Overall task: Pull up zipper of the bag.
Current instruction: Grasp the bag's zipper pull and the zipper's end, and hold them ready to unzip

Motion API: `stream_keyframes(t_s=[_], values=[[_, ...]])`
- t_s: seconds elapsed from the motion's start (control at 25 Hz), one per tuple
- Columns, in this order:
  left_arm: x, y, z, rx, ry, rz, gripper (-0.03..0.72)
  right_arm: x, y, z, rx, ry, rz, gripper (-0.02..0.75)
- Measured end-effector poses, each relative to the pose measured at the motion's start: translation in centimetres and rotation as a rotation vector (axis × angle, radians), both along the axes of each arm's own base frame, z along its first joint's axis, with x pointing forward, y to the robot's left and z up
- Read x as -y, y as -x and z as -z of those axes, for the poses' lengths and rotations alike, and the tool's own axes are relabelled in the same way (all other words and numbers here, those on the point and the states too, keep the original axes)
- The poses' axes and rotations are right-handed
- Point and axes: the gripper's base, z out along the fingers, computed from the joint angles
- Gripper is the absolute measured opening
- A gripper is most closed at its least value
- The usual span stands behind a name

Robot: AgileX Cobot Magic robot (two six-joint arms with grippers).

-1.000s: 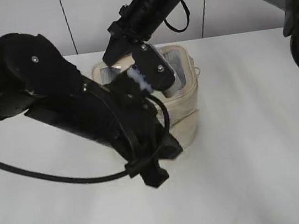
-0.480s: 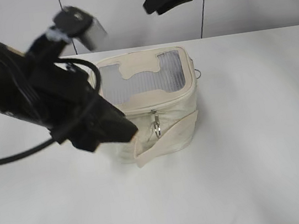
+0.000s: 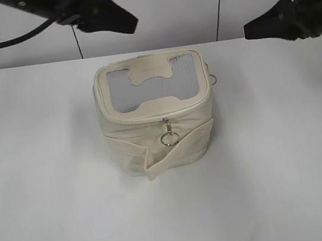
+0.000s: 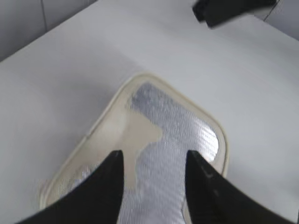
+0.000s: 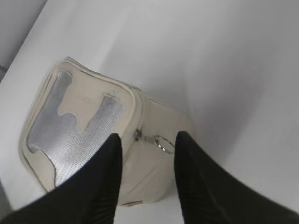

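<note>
A cream bag [image 3: 157, 112] sits upright near the middle of the white table [image 3: 288, 168], with its silver mesh top panel facing up. The lid's zipper runs round the top rim, and its pull, a small metal ring [image 3: 168, 138], hangs down the near face just under that rim. A fabric flap sticks out at the bag's lower near edge.

You see both arms lifted clear of the bag. Your left gripper [image 3: 116, 20] is just left of centre, high above the table, apart from the bag. Half a second ago it hung low at the bag's left side, covering part of it; a second ago both arms crowded over the lid. Your right gripper [image 3: 256, 27] is now out at the right edge, well apart from the bag, where earlier it hovered above the far side.

In the left wrist view, the left claw [image 4: 154, 175] is released, fingers spread with nothing between, looking down on the mesh panel. In the right wrist view, the right claw [image 5: 147, 163] is likewise spread and empty, above the ring.
</note>
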Motion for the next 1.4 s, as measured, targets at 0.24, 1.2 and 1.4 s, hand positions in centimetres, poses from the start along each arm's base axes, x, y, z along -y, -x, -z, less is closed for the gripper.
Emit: stream_keyframes(t_s=[0.24,1.2,1.4], values=[[5.4,-5.4,1.7,-0.047,0.014,0.192,0.408,-0.5,5.1,3.7,0.324,0.072,-0.03,0.308],[7.4,-10.1,8.5,-0.117,-0.142,0.251,0.142,-1.2,3.2,9.4,0.259,0.056,-0.16,0.381],[7.4,-10.0,8.6,-0.114,-0.158,0.254,0.041,-2.8,2.8,9.2,0.3,0.129,-0.209,0.381]])
